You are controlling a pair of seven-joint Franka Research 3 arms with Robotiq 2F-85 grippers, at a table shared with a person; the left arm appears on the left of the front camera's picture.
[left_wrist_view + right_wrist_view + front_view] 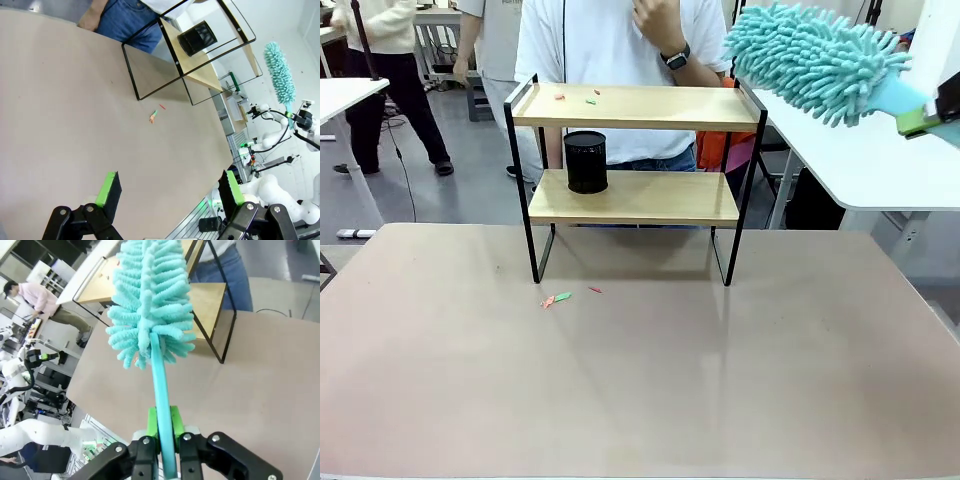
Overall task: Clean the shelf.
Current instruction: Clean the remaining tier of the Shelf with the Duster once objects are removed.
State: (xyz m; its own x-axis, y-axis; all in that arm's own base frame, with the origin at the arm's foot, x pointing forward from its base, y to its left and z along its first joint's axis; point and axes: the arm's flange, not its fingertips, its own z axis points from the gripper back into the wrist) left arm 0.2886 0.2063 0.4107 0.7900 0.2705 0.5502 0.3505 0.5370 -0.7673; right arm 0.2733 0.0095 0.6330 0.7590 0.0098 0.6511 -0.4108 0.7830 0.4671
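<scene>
At the far middle of the table [640, 380], the shelf [635, 107]. High to its right, the teal duster [815, 60], raised clear, probably for a sweep of the top board. In the right wrist view, the right gripper [163, 422] clamped on its handle. In the left wrist view, the left gripper [169, 186] spread, empty. From the front, a black cup [585, 161] on the lower board, paper scraps [590, 99] on top.

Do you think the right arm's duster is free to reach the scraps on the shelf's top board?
Probably yes: the duster in the right gripper hangs up beside the shelf, at its right rail, with nothing between it and the scraps.
</scene>
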